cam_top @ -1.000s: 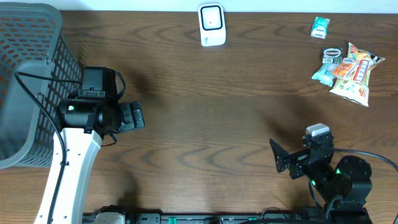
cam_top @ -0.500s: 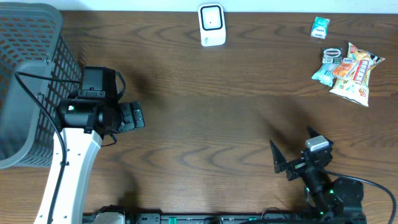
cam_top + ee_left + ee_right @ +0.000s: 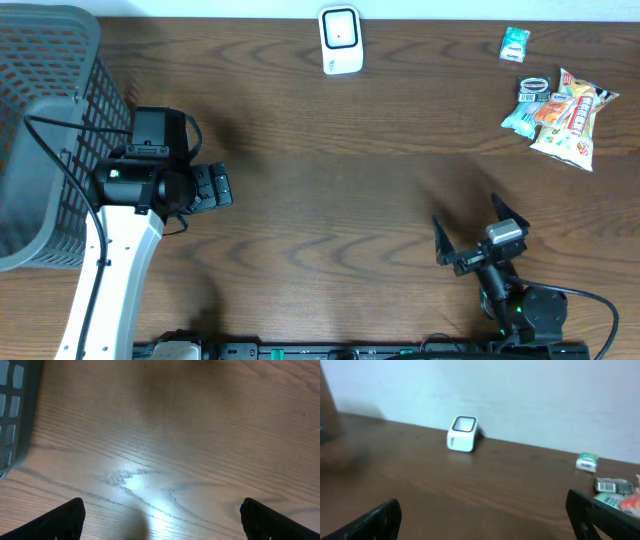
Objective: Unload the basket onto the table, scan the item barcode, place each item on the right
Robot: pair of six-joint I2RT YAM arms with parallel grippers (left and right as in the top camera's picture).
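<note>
Legible txt: none, all views.
Scanner [image 3: 340,40]: white body, dark-rimmed pale window; no brand or mark readable. Blurred in rt wrist view too.
Green pack [image 3: 514,44]: pale print on front, too small to read.
Striped pack [image 3: 535,87]: black/white label, poss. barcode; bars and digits not resolvable.
Snack bag [image 3: 573,115]: red, orange and yellow print w/ lettering; too small to read, no brand made out.
Teal pack [image 3: 519,121]: partly under striped pack; no txt made out.
</note>
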